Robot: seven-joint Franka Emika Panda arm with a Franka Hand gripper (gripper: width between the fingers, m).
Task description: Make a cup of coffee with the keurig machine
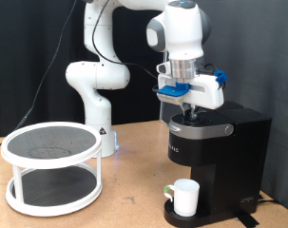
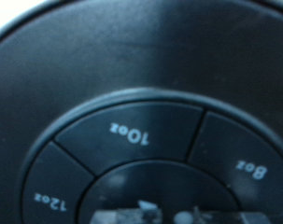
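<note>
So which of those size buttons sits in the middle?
The 10oz button, flanked by the 12oz button and the 8oz button on the keurig machine.

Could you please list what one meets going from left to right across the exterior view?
White two-tier round rack → robot base → the cup on the drip base, with the claw above it at the lid → body of the keurig machine.

Pincer (image 1: 190, 110) fingertips lost against black keurig machine (image 1: 218, 152) top. Machine's right side inside exterior view's edge. Wrist view blurred, button ring (image 2: 132, 140) partly cropped.
</note>
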